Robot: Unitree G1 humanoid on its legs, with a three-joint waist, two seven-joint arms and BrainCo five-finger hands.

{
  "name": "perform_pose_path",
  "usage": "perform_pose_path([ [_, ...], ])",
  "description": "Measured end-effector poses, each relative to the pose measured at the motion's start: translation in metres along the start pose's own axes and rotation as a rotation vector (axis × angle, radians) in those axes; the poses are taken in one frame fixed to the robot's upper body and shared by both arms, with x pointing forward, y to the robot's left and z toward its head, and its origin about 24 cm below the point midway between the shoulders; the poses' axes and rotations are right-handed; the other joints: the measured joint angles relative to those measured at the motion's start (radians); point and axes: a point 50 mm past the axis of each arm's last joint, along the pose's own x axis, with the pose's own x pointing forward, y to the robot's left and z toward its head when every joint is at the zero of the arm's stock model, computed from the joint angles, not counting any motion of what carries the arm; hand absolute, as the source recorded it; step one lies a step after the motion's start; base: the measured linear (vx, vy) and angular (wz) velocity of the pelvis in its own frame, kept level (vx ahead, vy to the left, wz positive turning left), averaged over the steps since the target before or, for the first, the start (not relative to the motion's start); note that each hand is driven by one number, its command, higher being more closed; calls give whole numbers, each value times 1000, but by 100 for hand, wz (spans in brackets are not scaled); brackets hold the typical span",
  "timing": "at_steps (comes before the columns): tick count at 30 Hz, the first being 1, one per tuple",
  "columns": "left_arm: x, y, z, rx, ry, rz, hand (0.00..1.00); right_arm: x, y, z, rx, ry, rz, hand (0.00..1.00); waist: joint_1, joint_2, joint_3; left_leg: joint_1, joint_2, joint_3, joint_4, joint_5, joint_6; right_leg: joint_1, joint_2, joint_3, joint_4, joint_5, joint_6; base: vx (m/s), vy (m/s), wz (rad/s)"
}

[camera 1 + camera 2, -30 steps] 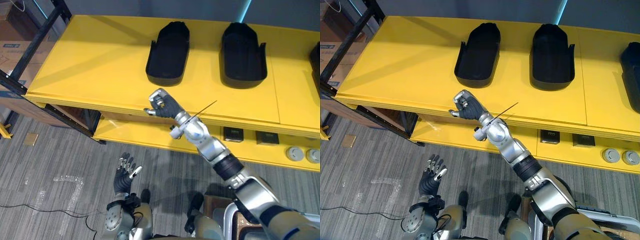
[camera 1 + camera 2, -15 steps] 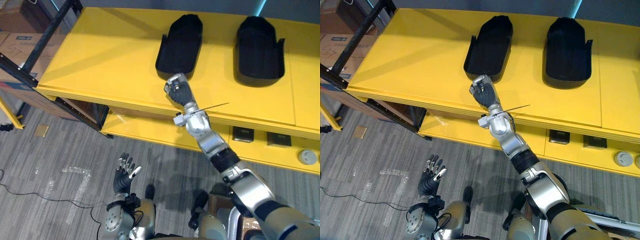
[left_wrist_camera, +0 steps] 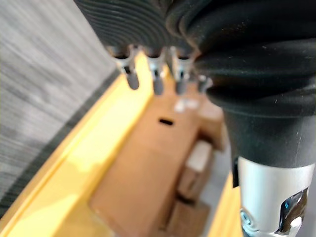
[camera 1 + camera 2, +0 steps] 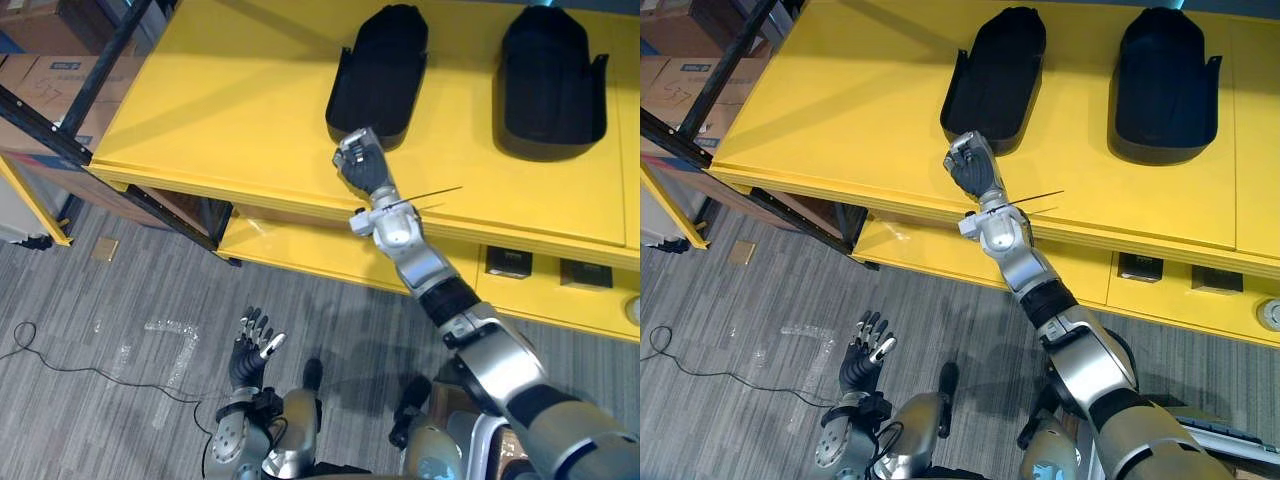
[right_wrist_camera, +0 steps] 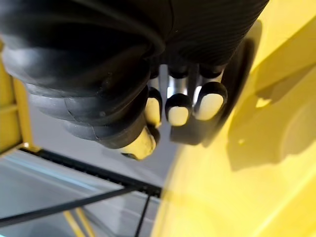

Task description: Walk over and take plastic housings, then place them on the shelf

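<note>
A yellow shelf [image 4: 230, 110] is seen from above, and two black plastic housings are lying on its top board, well apart. The first plastic housing [image 4: 385, 60] is placed at 12 o'clock in the head views, and the second plastic housing [image 4: 555, 70] at 2 o'clock. A lower yellow board [image 4: 300, 255] is visible under the front edge, with two small dark boxes [image 4: 510, 262] on it. The floor is covered by grey striped carpet [image 4: 120, 290], marked with white tape [image 4: 180, 340]. A black metal frame [image 4: 60, 130] and cardboard boxes [image 4: 45, 75] are found at 10 o'clock.

The right hand [image 4: 362, 168] is held over the top board with fingers curled in and nothing grasped; the first housing lies at its 12 o'clock, just beside it, and contact cannot be judged. The left hand [image 4: 250, 360] is kept low at 7 o'clock with fingers spread.

One second ago the right hand was at the shelf's front edge; now it is brought closer to the housing. The whole view is also shifted.
</note>
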Motion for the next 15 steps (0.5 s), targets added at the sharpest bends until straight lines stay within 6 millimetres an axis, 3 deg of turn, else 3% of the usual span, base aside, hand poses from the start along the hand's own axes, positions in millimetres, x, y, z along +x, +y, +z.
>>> perform_pose_path([
  [5, 0, -2, -1, -4, 3, -5, 0, 7, -12, -5, -75, 19, -20, 100, 4, 20, 13, 0, -5, -3, 0, 2, 2, -8, -11, -1, 24, -12, 2, -3, 2, 1],
  [15, 1, -4, -1, -8, 4, 3, 0, 14, -37, -9, -170, 27, -80, 100, 21, 24, 14, -14, -13, -9, -1, 9, 3, -39, -28, -3, 69, -32, 1, -1, -3, 2],
])
